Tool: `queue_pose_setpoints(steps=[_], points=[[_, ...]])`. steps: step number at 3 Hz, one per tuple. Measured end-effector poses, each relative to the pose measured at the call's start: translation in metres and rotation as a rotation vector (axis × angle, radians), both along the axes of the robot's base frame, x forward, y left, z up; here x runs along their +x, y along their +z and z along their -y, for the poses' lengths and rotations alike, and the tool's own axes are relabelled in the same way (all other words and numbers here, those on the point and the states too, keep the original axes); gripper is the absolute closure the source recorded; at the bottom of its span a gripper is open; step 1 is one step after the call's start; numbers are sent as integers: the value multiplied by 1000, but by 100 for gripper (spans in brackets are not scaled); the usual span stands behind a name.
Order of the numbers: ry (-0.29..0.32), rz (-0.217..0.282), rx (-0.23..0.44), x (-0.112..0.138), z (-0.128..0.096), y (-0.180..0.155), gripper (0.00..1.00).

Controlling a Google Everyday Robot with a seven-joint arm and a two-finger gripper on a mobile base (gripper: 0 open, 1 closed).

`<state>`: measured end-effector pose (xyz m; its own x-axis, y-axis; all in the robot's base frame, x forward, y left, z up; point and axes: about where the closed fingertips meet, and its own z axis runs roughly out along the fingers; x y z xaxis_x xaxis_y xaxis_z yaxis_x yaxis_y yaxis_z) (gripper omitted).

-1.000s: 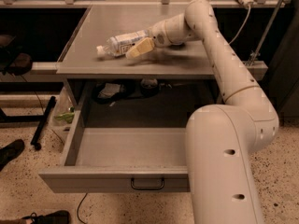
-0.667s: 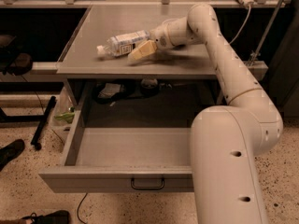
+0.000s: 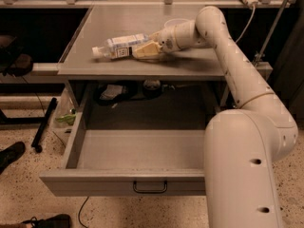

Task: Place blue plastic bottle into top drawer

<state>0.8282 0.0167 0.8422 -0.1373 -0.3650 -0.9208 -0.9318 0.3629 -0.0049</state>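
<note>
The blue plastic bottle lies on its side on the grey tabletop, white cap pointing left. My gripper reaches in from the right. Its beige fingers stand on either side of the bottle's base end and are closing on it. The top drawer is pulled wide open below the tabletop. Its front part is bare and its dark bar handle is on the front panel.
A clear cup or bowl stands on the tabletop just behind the gripper. Dark clutter lies in the back of the drawer. My white arm covers the drawer's right side. A shoe and a black bar are on the floor at left.
The bottle has shifted slightly to the left on the tabletop with the gripper still at its base. The drawer has not moved.
</note>
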Motion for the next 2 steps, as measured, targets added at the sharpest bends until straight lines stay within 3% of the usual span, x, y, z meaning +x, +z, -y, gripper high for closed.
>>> queue_pose_setpoints(steps=[2], points=[[-19, 33, 32, -6, 10, 9, 89]])
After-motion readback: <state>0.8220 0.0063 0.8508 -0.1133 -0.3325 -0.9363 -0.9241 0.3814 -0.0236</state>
